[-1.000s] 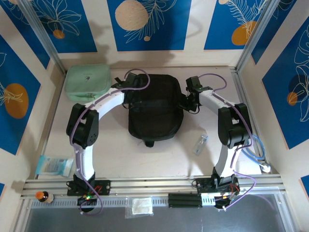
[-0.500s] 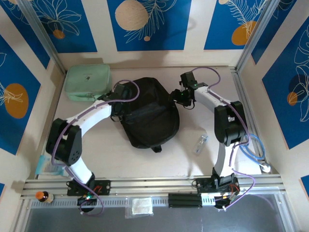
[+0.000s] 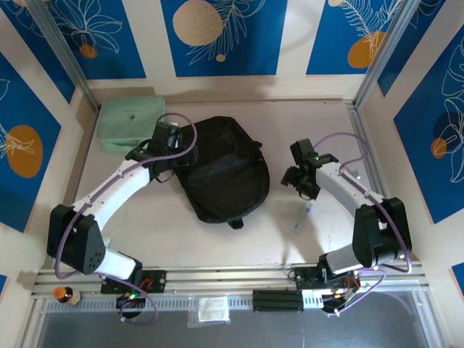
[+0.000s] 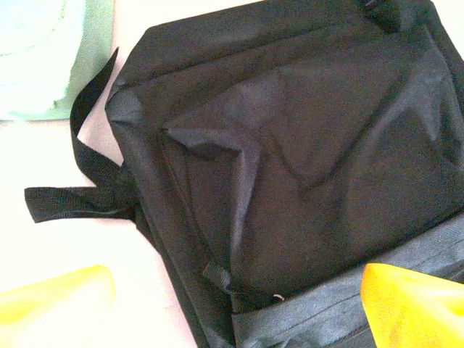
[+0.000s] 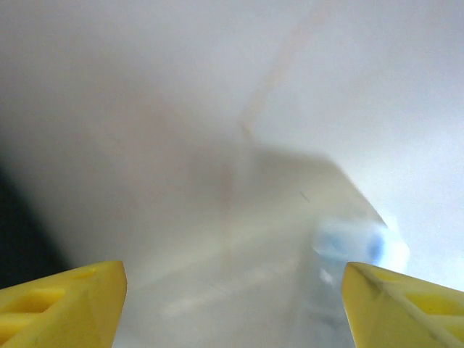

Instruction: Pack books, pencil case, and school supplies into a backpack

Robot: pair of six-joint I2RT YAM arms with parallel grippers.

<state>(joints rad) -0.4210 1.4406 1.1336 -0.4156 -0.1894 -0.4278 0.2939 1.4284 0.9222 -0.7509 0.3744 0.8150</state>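
Observation:
The black backpack (image 3: 221, 174) lies closed and flat at mid-table, turned a little askew. My left gripper (image 3: 172, 170) hovers open over its left edge; in the left wrist view the backpack (image 4: 290, 145) lies ahead, with one yellow finger (image 4: 58, 304) above bare table and the other above the fabric, nothing between them. The mint green pencil case (image 3: 130, 122) rests at the back left, its corner (image 4: 43, 58) showing. My right gripper (image 3: 299, 183) is open just above the small clear school supplies piece (image 3: 299, 221), blurred (image 5: 355, 246) beside the right finger. The books are out of view.
Patterned blue walls close in the table at the back and both sides. A small orange-capped bottle (image 3: 64, 293) and a white packet (image 3: 212, 310) sit on the front rail. Backpack straps (image 4: 80, 199) trail onto the table at its left.
Both grippers have opened and let go of the backpack, which slid left and turned. The right arm swung back toward the clear piece; the left arm drew left.

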